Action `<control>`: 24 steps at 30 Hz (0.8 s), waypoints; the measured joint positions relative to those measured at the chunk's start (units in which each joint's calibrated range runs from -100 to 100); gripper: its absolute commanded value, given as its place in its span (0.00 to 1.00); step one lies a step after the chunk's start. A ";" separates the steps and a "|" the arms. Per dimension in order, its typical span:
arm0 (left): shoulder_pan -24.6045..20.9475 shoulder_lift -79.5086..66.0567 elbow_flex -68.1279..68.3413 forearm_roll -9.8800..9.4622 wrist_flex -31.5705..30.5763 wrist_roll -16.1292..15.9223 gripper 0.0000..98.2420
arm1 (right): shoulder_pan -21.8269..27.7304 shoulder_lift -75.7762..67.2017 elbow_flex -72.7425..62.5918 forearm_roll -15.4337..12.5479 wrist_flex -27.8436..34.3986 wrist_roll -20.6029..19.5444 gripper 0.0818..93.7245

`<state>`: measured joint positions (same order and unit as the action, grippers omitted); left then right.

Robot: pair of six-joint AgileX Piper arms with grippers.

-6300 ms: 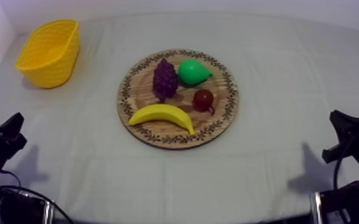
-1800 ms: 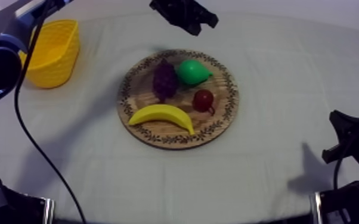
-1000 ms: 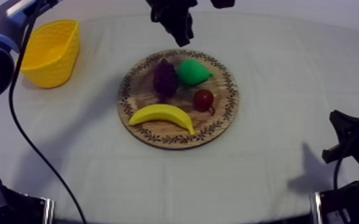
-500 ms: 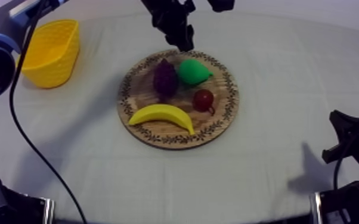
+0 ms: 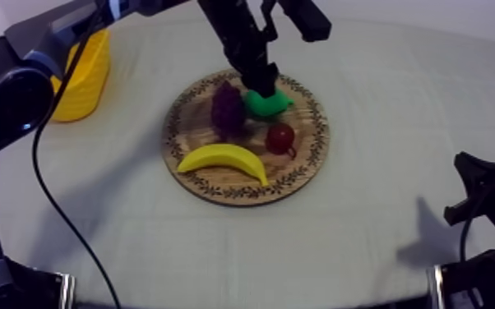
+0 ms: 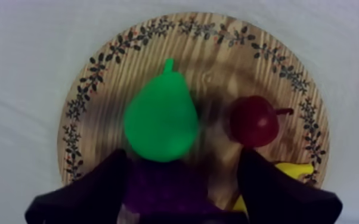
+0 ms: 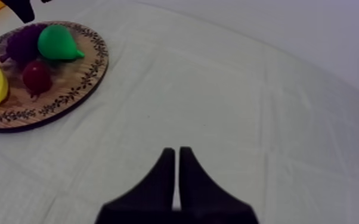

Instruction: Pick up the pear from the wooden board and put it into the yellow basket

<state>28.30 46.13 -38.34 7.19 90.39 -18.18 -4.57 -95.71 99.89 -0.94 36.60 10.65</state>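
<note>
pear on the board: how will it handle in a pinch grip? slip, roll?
The pear looks smooth and tapered, so it may squirt out of the open left gripper unless pinched across its wide belly. It lies on its side on the wooden board, so a nudge would probably roll it. As toy fruit, it is likely light.

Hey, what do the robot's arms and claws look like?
Both arms are mostly black. The left arm has a rounded dark joint and a grey link above it. The left claw and the right claw each have two plain black fingers, broad at the base and tapering towards the tips.
</note>
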 measured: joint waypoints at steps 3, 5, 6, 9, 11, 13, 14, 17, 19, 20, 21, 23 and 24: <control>0.20 2.58 -1.57 0.05 0.00 0.14 0.73 | 0.00 0.00 0.00 0.00 0.00 0.00 0.00; 0.33 4.15 -2.72 0.11 0.00 0.32 0.74 | 0.00 0.00 0.00 0.00 0.00 0.00 0.00; 0.33 4.98 -3.29 0.11 0.00 0.43 0.74 | 0.00 0.00 0.00 0.00 0.00 0.00 0.00; 0.33 7.56 -4.84 0.23 0.11 0.89 0.74 | 0.00 0.00 0.00 0.00 0.00 0.07 0.00; 0.09 9.03 -6.05 0.43 0.12 1.16 0.75 | 0.00 0.00 0.00 0.00 0.00 0.07 0.00; -0.17 10.81 -7.56 0.50 0.52 1.55 0.76 | 0.00 0.00 0.00 0.00 0.00 0.04 0.00; -0.28 11.54 -8.32 0.50 1.11 1.75 0.77 | 0.00 0.00 0.00 0.00 0.00 0.04 0.00; -0.83 14.09 -10.63 0.75 2.45 2.16 0.78 | 0.00 0.00 0.00 0.00 0.00 0.04 0.00; -1.15 15.59 -11.92 0.92 2.85 2.27 0.77 | 0.00 0.00 0.00 0.00 0.00 0.04 0.00; -1.26 16.21 -12.26 1.02 2.93 2.27 0.77 | 0.00 0.00 0.00 0.00 0.00 0.04 0.00; -1.34 16.82 -12.80 1.12 3.05 2.27 0.76 | 0.00 0.00 0.00 0.00 0.00 0.04 0.00; -1.39 17.55 -13.57 1.17 3.14 2.27 0.76 | 0.00 0.00 0.00 0.00 0.00 0.04 0.00; -1.39 17.77 -14.06 1.22 3.14 2.27 0.76 | 0.00 0.00 0.00 0.00 0.00 0.04 0.00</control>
<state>26.92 63.91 -52.40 8.41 93.53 -15.91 -4.57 -95.71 99.89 -0.94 36.60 10.69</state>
